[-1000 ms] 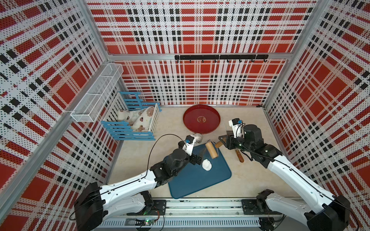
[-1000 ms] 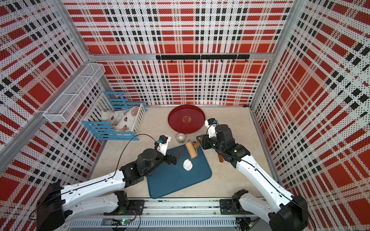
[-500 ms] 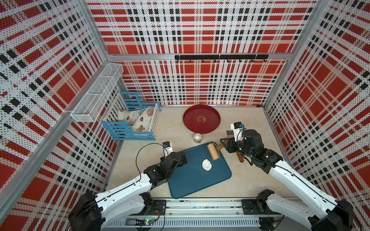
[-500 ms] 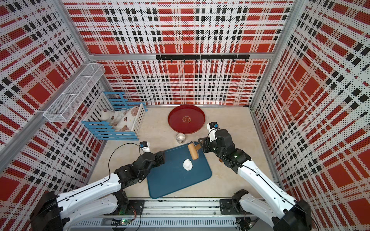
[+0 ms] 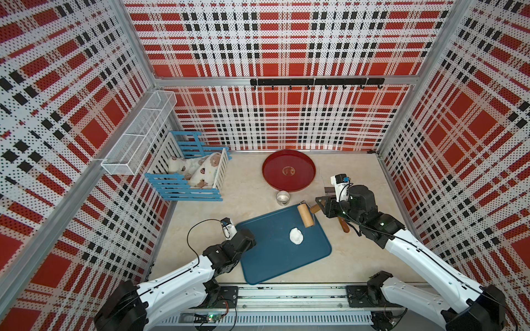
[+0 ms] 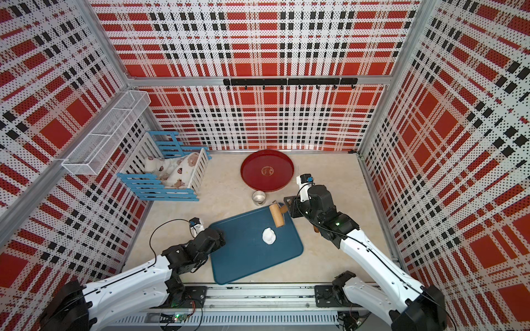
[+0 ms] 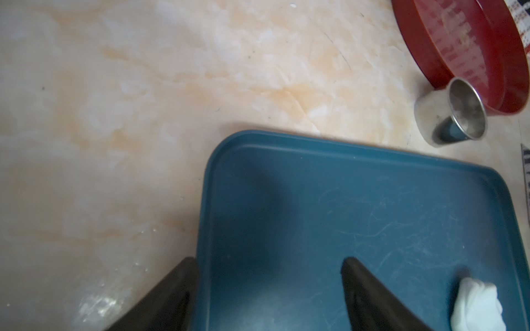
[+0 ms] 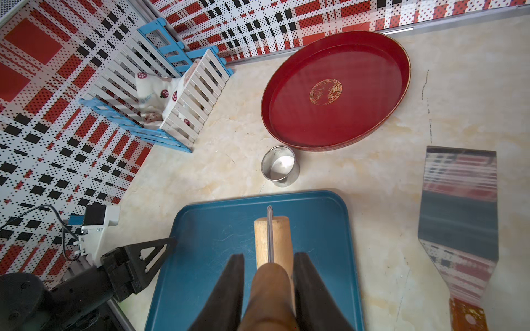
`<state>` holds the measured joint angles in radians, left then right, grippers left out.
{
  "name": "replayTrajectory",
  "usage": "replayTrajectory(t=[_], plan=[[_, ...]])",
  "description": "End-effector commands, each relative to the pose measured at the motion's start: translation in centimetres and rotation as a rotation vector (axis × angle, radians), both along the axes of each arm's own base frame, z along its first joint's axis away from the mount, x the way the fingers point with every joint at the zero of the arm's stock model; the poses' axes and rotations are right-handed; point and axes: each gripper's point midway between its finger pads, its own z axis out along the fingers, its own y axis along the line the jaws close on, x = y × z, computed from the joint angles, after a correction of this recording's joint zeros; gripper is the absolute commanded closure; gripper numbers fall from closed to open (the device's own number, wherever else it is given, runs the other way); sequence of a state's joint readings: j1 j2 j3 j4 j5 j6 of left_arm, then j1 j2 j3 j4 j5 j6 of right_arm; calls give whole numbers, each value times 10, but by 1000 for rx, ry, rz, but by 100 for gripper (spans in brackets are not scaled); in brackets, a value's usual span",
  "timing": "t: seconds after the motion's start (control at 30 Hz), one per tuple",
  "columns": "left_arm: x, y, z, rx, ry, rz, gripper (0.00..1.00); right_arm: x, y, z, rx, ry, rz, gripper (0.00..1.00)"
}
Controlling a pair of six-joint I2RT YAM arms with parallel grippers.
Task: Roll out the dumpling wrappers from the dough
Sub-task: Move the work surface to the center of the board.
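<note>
The dough is a small white lump right of centre on the blue tray; it also shows in the left wrist view. My left gripper is open at the tray's left edge, with one finger outside the rim and one over the tray. My right gripper is shut on the brown handle of a wooden rolling pin. The pin's roller is in the air above the tray's far right corner, apart from the dough. No dumpling wrappers are in view.
A small metal ring stands just behind the tray, before a round red tray. A metal spatula lies right of the blue tray. A blue-and-white crib with a soft toy stands far left, under a wire basket.
My left arm has drawn back from beside the dough to the tray's left edge, and its jaws have narrowed a little. The right arm has barely moved and still holds the rolling pin.
</note>
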<state>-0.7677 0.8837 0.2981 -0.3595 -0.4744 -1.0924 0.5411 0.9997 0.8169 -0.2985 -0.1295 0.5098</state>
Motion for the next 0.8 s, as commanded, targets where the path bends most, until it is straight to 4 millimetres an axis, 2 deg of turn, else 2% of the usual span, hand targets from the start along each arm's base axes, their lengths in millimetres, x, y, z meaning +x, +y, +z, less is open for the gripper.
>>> replayTrajectory(t=[0.0, 0.13, 0.37, 0.67, 0.7, 0.77], plan=[[0, 8, -2, 4, 1, 15, 31, 5, 5, 24, 42, -77, 2, 100], [1, 13, -2, 1, 3, 20, 35, 4, 3, 23, 42, -77, 0, 100], [5, 19, -7, 7, 40, 10, 52, 4, 2, 25, 43, -81, -6, 100], [13, 24, -8, 34, 84, 8, 54, 2, 1, 30, 46, -92, -6, 100], [13, 23, -10, 39, 93, 4, 56, 2, 0, 30, 45, -96, -9, 100], [14, 22, -11, 49, 104, -5, 67, 2, -1, 30, 42, -98, -12, 100]])
